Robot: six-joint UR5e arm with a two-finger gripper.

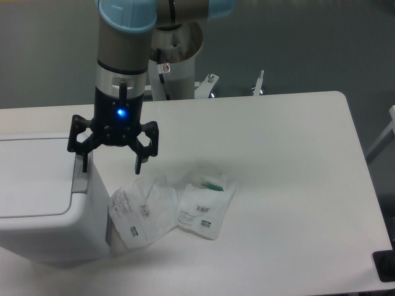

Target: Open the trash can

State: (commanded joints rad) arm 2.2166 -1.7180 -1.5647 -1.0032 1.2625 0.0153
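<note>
The trash can (pixel 43 203) is a large white rectangular bin at the left of the table, with a flat white lid lying closed and a grey strip (pixel 79 183) along its right edge. My gripper (pixel 111 165) hangs from the arm above the bin's right edge, fingers pointing down and spread wide. Its left finger (pixel 84 161) is right at the grey strip; the right finger (pixel 138 164) hangs over the table beside the bin. It holds nothing.
Clear-and-white plastic packets (pixel 173 209) lie on the white table (pixel 284 172) just right of the bin. The robot base and clamps (pixel 210 80) stand at the table's back edge. A dark object (pixel 386 266) sits at the lower right corner.
</note>
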